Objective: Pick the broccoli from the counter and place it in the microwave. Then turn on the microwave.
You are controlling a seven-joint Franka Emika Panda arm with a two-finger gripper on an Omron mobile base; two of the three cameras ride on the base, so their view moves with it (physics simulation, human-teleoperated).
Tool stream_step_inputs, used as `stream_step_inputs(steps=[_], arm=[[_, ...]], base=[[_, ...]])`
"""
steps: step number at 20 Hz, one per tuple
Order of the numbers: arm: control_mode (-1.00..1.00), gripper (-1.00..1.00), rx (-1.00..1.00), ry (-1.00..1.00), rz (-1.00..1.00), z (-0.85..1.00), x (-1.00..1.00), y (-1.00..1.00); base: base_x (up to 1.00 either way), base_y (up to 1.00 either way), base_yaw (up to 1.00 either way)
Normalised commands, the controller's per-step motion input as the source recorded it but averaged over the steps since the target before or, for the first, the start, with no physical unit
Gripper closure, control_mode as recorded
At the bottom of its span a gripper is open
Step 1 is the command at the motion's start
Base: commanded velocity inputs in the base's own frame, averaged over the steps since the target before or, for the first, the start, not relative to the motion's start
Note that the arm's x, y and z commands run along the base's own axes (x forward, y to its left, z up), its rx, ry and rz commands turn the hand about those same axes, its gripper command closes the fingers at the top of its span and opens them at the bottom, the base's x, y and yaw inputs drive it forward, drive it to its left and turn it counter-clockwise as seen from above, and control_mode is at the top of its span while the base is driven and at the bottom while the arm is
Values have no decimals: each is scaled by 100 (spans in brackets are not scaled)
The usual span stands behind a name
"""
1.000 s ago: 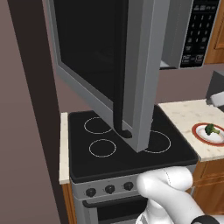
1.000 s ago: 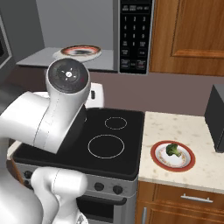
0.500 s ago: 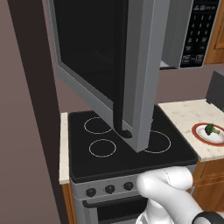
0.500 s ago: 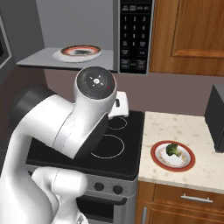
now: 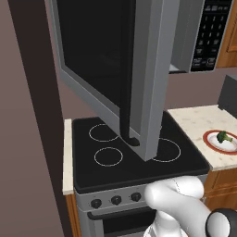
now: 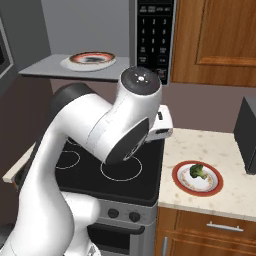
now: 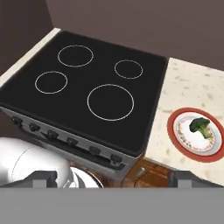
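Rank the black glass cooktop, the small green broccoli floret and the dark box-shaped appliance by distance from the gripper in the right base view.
1. Black glass cooktop, just below the gripper.
2. Green broccoli floret, on the red-rimmed plate to the right.
3. Dark box-shaped appliance, at the counter's far right.

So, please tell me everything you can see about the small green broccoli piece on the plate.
The small dark-green broccoli floret has a bumpy rounded crown and a short paler stem. It rests on the white centre of a round red-rimmed plate, slightly toward one side. That plate sits on the beige speckled counter, to the right of the black glass cooktop. Only the plate touches the floret.
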Motion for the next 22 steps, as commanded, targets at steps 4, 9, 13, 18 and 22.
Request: stream_step_inputs(steps=[4, 9, 13, 18, 22], arm=[[-100, -100, -2, 11, 0, -44, 17, -43], [-100, -100, 0, 11, 0, -37, 32, -39], [-100, -100, 0, 6, 0, -32, 36, -33], [-100, -100, 0, 1, 0, -28, 35, -32], [-100, -100, 0, 1, 0, -36, 39, -33]], base=[[0, 0, 0], [0, 0, 0], [0, 0, 0], [0, 0, 0], [0, 0, 0]])
